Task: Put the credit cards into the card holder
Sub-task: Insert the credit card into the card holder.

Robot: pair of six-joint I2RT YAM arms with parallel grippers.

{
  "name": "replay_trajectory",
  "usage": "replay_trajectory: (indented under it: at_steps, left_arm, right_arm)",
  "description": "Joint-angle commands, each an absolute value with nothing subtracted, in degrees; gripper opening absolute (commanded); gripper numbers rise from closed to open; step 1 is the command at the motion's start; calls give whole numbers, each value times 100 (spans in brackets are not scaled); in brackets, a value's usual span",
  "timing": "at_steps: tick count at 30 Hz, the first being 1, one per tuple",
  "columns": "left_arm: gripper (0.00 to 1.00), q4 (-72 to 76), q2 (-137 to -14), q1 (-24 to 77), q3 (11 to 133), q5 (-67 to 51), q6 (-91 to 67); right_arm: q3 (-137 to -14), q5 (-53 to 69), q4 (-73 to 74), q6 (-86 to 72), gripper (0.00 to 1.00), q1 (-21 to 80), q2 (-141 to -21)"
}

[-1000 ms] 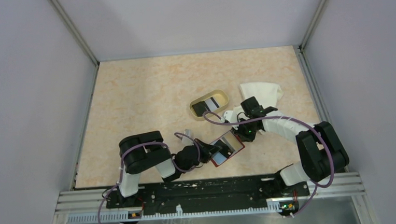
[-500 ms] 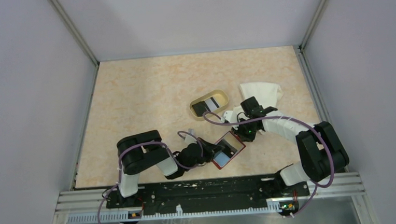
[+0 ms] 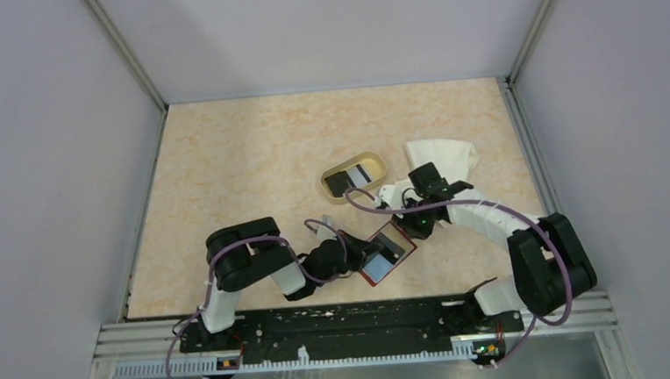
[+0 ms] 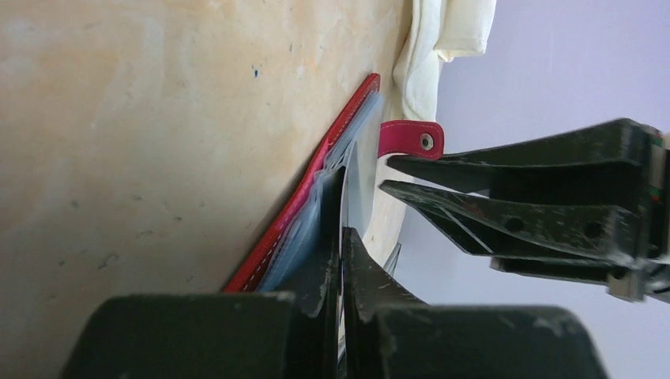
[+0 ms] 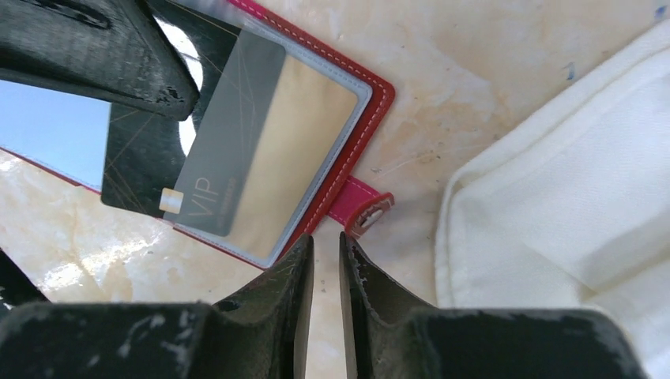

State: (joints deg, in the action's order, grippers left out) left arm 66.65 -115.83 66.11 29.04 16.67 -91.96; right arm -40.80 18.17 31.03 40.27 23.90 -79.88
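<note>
Card holder (image 3: pixel 386 252) lies open by the mid near edge of the bench (image 3: pixel 251 159); left gripper (image 4: pixel 341 233) is pinched tight on the black card (image 5: pixel 138 166), which sits half in the clear slot; right gripper (image 5: pixel 325 241), barely parted and empty beside the snap tab (image 5: pixel 359 209), should pin the flap while the card slides in flat.

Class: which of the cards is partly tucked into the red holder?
The black VIP card, half under the holder's clear sleeve; others lie in the tan tray.
</note>
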Motion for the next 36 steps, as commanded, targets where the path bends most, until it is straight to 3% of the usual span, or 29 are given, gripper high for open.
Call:
replay_trajectory:
  at_steps: [1,9,13,21,36]
  left_arm:
    - [4,6513,-11846,6575,2874,1544,-9184]
    - [12,6974,-12030,6557,2830,1415,-9110]
    - [14,7131,-12102,6557,2834,1357,-9109]
    - [16,7294,-12188,6557,2819,1337,-9105]
    - [20,7528,-12324,6513,2804,1260,-9112]
  right_arm:
    - [-4156,2059,3163,4054,19,2426,-7177]
    - [-3710,4954,4107,6463,17,2884,-6027]
    - [-3278,4088,3154,6246,0,3936,-5810]
    - [-3276,2497,2325,5567,0,4731,-6777]
    - [-3153,1301,2026,5458,0,4932,-7007]
